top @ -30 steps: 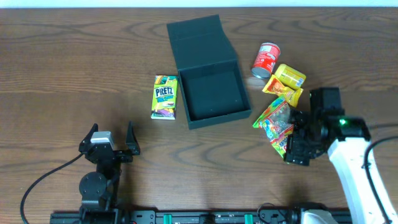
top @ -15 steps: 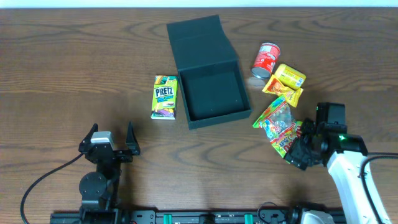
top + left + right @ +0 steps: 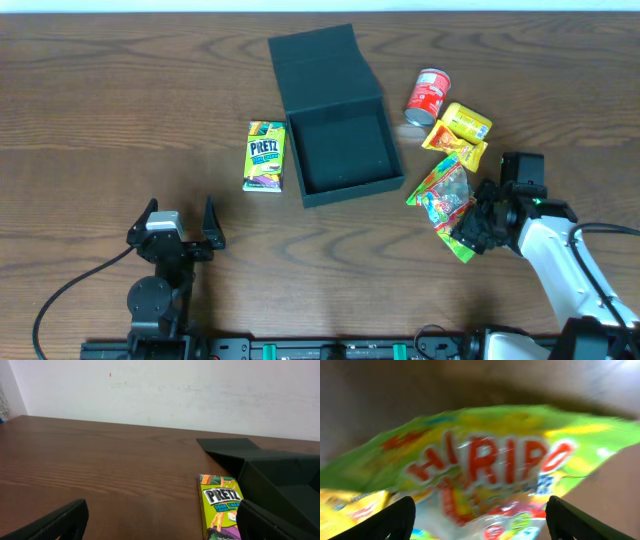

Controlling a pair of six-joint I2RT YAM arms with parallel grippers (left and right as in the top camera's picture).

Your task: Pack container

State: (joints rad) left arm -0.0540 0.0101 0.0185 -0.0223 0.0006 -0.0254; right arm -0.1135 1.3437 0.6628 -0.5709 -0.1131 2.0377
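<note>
Right hand (image 3: 468, 232) shifted; container (image 3: 345, 150) lies well leftward.

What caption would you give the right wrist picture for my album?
Right gripper, open, poised close over a green Haribo bag.

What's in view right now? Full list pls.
container: 1, dark teal-black, table centre, lid open, nothing inside
Pretz box: 1, yellow-green, just left of container
can: 1, red, right of the lid
yellow pack: 1, yellow, beside can
orange pack: 1, yellow-orange, against yellow pack, robot side
Haribo bag: 1, green with red lettering, right of container
table: 1, brown wood, under everything
left gripper: 1, black, open, near table edge, apart from all items
right gripper: 1, black, open, at the Haribo bag
</note>
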